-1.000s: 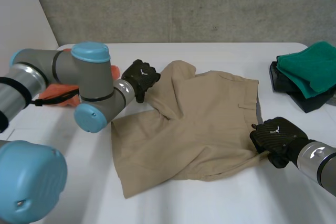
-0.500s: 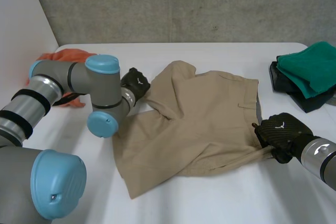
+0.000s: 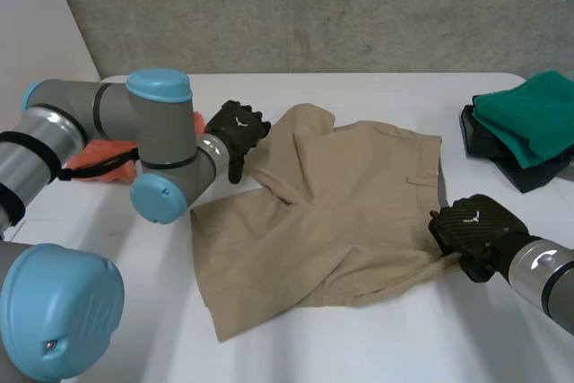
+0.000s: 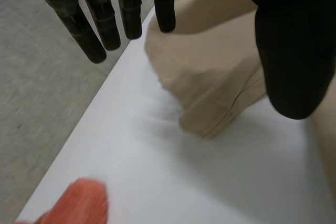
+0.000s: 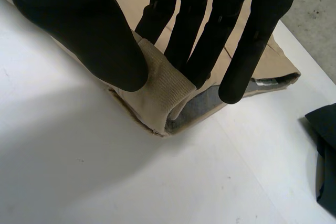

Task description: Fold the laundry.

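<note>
Though barely begun, reads as the first fold being set up. Seeing a pair of tan cotton shorts point(image 3: 332, 213) spread mostly flat across the middle of the white table point(image 3: 359, 347), waistband toward 3 o'clock, legs toward 9. Found one leg end flopped over and rumpled at the shorts' 11 o'clock. No clean fold anywhere else.

On the right hand point(image 3: 473, 229): sits at the shorts' 4 o'clock corner. Checked in the right wrist view: thumb point(image 5: 79, 30) and fingers point(image 5: 194, 24) closed on a bunched bit of the waistband corner, with grey lining just under the fingertips. Counts as a firm pinch.

On the left hand point(image 3: 235, 130): sits at the shorts' 10 o'clock, by the rumpled leg end. Per the left wrist view, fingers straight and spread, thumb well apart from them, nothing gripped. Can't say for sure whether the thumb touches the cloth, being too close to the lens.

Off to the sides:
- crumpled orange cloth point(image 3: 94, 157) at the table's 9 o'clock, behind the left arm, unfolded
- stack of folded green and dark cloths point(image 3: 529, 127) at the table's 2 o'clock, well apart from the shorts

Done, judging by the layout: stack folded, shorts laid out, one waistband corner held.

Left to do, as a judgement only: grip the leg end, square up the rumple, fold the shorts, then deal with the orange piece.
</note>
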Robot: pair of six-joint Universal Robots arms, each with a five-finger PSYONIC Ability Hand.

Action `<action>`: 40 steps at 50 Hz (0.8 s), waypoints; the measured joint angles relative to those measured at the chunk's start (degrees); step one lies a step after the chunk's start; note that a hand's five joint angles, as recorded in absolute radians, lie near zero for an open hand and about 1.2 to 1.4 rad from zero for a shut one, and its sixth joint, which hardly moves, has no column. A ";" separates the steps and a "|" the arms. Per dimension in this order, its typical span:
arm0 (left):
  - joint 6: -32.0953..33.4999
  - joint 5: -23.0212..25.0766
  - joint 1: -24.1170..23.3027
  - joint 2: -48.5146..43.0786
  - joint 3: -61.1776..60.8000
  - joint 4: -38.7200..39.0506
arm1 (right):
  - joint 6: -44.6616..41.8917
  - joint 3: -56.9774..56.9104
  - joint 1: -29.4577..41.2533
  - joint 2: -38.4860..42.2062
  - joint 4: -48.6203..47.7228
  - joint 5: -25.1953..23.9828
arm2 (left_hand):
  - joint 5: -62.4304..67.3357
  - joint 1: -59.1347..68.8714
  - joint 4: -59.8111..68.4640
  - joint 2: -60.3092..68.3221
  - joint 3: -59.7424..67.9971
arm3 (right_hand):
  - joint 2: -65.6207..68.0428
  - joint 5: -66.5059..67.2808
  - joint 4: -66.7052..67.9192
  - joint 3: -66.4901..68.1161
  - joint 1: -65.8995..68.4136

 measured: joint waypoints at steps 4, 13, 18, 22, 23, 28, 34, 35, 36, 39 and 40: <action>0.81 3.48 0.78 -1.61 1.76 -0.11 | 0.01 -0.08 -0.16 0.01 -0.01 0.01 | 3.33 3.33 3.13 2.82 2.97 | 0.00 0.00 0.00 0.00 0.00; 8.06 4.71 1.37 -6.14 7.55 -1.24 | -0.15 -0.38 -0.10 0.31 -0.38 0.01 | 9.11 9.14 9.02 8.58 8.84 | 0.00 0.00 0.00 0.00 0.00; 11.90 4.52 1.11 -8.35 10.80 -2.87 | -0.27 -0.61 -0.20 0.41 -0.70 0.00 | 12.91 13.05 12.96 12.63 12.66 | 0.00 0.00 0.00 0.00 0.00; 14.14 4.47 0.72 -10.29 14.00 -5.76 | -0.29 -0.90 -0.43 0.51 -0.80 0.00 | 17.40 17.89 17.64 17.31 17.41 | 0.00 0.00 0.00 0.00 0.00; 14.63 4.44 0.64 -10.80 14.90 -6.66 | -0.29 -0.96 -0.49 0.53 -0.81 0.00 | 18.60 19.36 18.82 18.55 18.65 | 0.00 0.00 0.00 0.00 0.00; 16.49 4.09 0.41 -12.96 18.63 -10.26 | -0.30 -1.21 -0.74 0.67 -0.81 0.00 | 25.37 26.61 25.62 25.96 25.61 | 0.00 0.00 0.00 0.00 0.00; 18.14 2.31 0.35 -14.93 21.67 -11.74 | -0.30 -1.24 -0.77 0.72 -0.80 0.00 | 48.36 47.60 48.80 48.89 48.39 | 0.00 0.00 0.00 0.00 0.00; 18.41 1.66 0.36 -15.18 22.02 -11.66 | -0.30 -1.26 -0.79 0.72 -0.80 0.00 | 48.94 47.60 49.79 49.77 49.38 | 0.00 0.00 0.00 0.00 0.00; 18.59 1.06 0.37 -15.31 22.20 -11.54 | -0.31 -1.26 -0.80 0.72 -0.79 0.00 | 48.94 47.60 49.86 49.85 49.50 | 0.00 0.00 0.00 0.00 0.00; 18.75 -1.12 0.43 -15.48 22.29 -10.96 | -0.34 -1.27 -0.86 0.72 -0.79 0.00 | 48.94 47.60 49.86 49.85 49.51 | 0.00 0.00 0.00 0.00 0.00; 18.70 -2.05 0.47 -15.47 22.23 -10.73 | -0.34 -1.27 -0.88 0.71 -0.79 0.00 | 48.94 47.60 49.86 49.85 49.51 | 0.00 0.00 0.00 0.00 0.00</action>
